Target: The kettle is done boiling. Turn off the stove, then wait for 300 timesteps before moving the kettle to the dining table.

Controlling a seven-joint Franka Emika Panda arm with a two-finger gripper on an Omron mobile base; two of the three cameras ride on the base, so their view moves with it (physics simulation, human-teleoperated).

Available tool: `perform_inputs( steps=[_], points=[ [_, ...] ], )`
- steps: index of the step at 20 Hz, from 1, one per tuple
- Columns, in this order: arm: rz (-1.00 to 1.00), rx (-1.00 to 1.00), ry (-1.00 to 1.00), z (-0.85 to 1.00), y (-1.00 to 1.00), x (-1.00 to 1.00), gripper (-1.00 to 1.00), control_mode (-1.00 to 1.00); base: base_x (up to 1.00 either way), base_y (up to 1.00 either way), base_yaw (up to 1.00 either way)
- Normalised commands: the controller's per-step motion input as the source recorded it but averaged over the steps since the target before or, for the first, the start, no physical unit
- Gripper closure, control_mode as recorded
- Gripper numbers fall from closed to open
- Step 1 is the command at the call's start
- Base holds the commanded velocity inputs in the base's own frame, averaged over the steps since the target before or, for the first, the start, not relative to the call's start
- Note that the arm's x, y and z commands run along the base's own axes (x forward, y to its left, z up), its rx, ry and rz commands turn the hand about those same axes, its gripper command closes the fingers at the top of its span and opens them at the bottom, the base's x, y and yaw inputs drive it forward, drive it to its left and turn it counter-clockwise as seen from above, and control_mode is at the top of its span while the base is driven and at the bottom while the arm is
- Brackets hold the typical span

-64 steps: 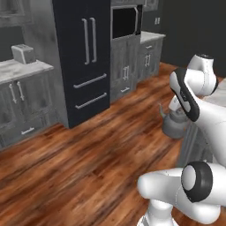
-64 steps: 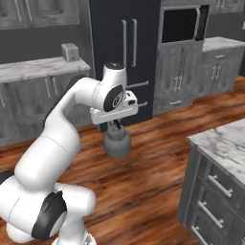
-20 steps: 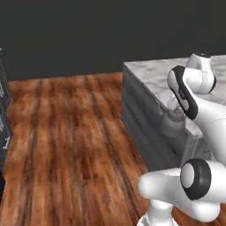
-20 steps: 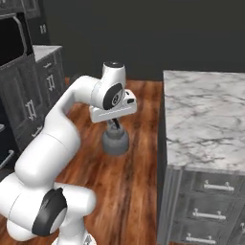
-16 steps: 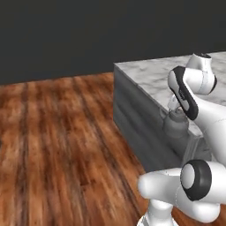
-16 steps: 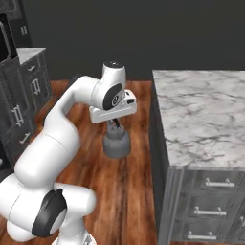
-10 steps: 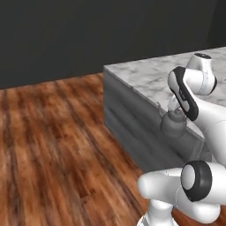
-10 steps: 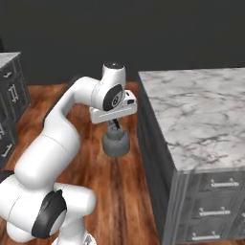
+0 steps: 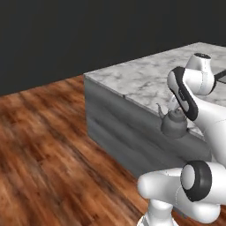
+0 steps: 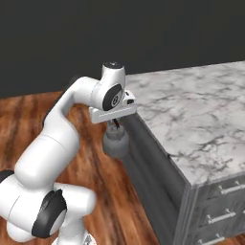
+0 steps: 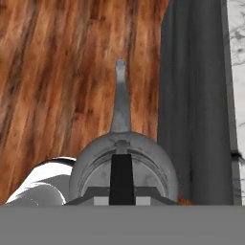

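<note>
The gripper is clamped on the dark handle of the kettle, which hangs in the air over the wood floor, just beside the near corner of the dining table and below the level of its marble top. From the hand view the kettle sits right under the hand, its spout pointing away along the grey side panel of the table. So the carrying is well along, I would say: the kettle is off the stove and has reached the table, but it is not yet set down. What is left looks like lifting it over the edge and putting it on the marble. I can read no brand, label or writing anywhere.
</note>
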Motion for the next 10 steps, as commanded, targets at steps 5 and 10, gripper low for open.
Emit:
perform_inputs(
  steps=[5,10],
  points=[
    [0.0,0.0,0.0,0.0,0.0,0.0,1.0,1.0,0.45,0.8,-0.41],
    [0.0,0.0,0.0,0.0,0.0,0.0,1.0,1.0,0.45,0.75,-0.41]
  ],
)
